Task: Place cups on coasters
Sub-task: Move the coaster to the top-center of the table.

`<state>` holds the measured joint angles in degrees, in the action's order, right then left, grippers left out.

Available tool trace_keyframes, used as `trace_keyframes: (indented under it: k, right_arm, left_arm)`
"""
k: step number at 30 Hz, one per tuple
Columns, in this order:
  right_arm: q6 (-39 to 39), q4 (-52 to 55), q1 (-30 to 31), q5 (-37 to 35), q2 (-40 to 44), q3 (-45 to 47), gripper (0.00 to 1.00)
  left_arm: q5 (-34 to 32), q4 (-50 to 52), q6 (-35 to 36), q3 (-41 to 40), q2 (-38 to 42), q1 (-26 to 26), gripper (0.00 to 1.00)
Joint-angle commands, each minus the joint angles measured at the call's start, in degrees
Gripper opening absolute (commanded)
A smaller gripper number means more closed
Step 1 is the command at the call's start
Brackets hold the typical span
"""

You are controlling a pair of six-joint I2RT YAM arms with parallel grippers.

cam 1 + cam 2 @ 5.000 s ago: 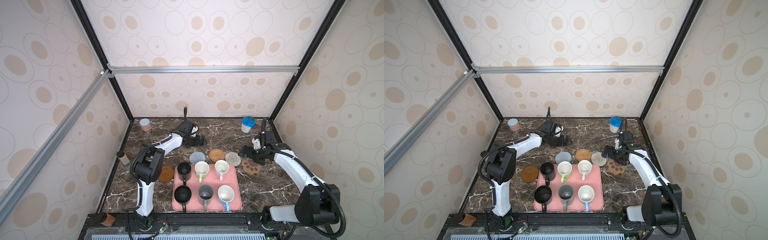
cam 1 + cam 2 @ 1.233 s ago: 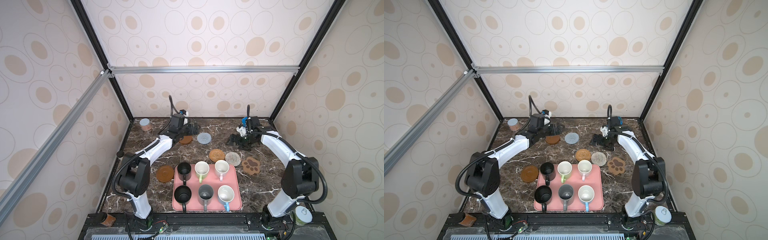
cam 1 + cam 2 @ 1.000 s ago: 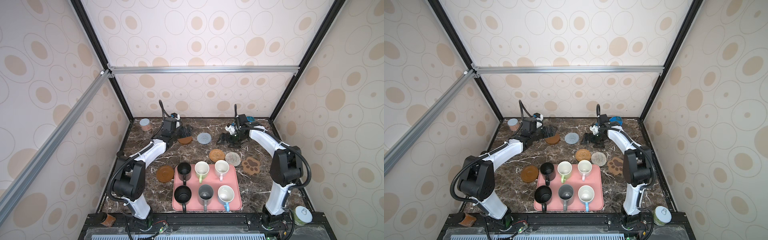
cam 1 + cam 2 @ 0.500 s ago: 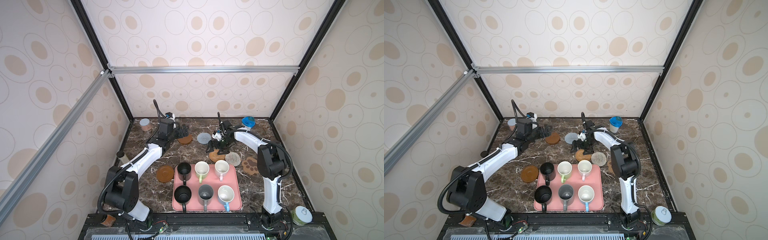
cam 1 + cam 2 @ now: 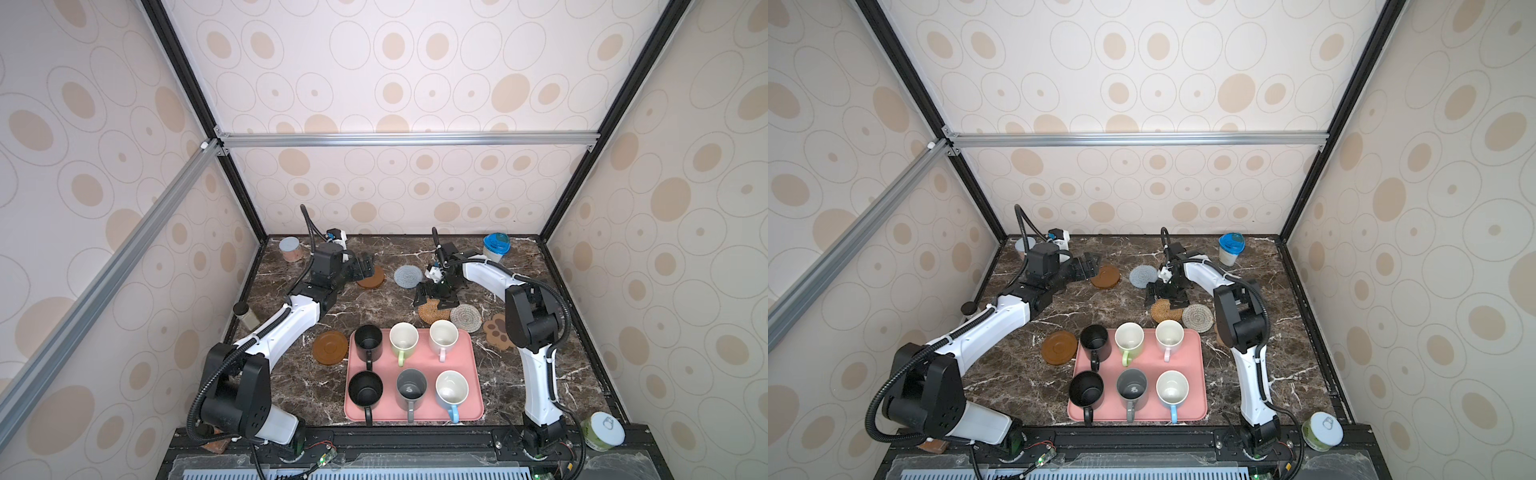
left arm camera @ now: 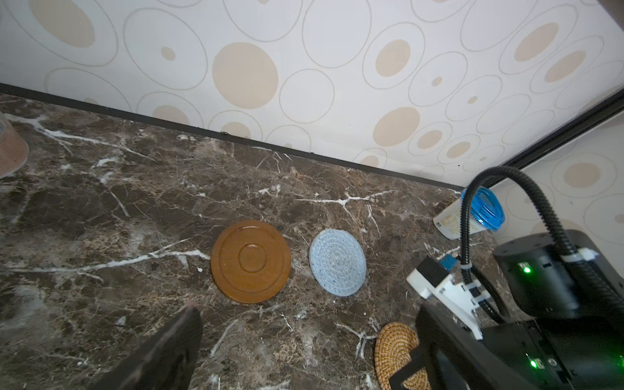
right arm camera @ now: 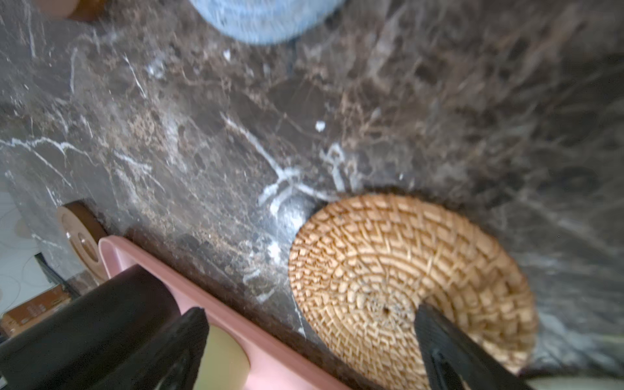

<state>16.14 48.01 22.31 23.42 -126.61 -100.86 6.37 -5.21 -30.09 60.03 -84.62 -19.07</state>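
Note:
Six cups stand on the pink tray: black, pale green, pale pink, black, grey and light blue. The coasters lie on the marble: a brown disc left of the tray, a second brown disc and a blue-grey crochet round at the back, then orange rattan, whitish woven and a brown paw. My left gripper is open and empty beside the back disc. My right gripper hangs open over the rattan coaster.
A white tub with a blue lid stands at the back right and a pinkish can at the back left. A small dark-capped jar sits by the left wall. A green tin rests on the front right frame.
My right gripper has swung from the back right inward and down to the rattan coaster. My left arm has drawn back leftward from the back brown disc. Both stayed open.

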Motion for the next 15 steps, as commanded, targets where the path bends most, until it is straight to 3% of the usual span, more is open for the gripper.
trace_keyframes:
  k: [1,15]
  right_arm:
    - [1.07,1.1,-0.89,-5.56,-3.87,-3.01,1.0]
    - [3.35,4.18,-4.94,-9.51,-12.08,-18.67,1.0]
  left_arm:
    - [0.35,0.36,-0.73,-0.93,0.5,-0.53,1.0]
    - [0.38,-0.45,-2.85,-4.42,2.25,-1.71,1.0]
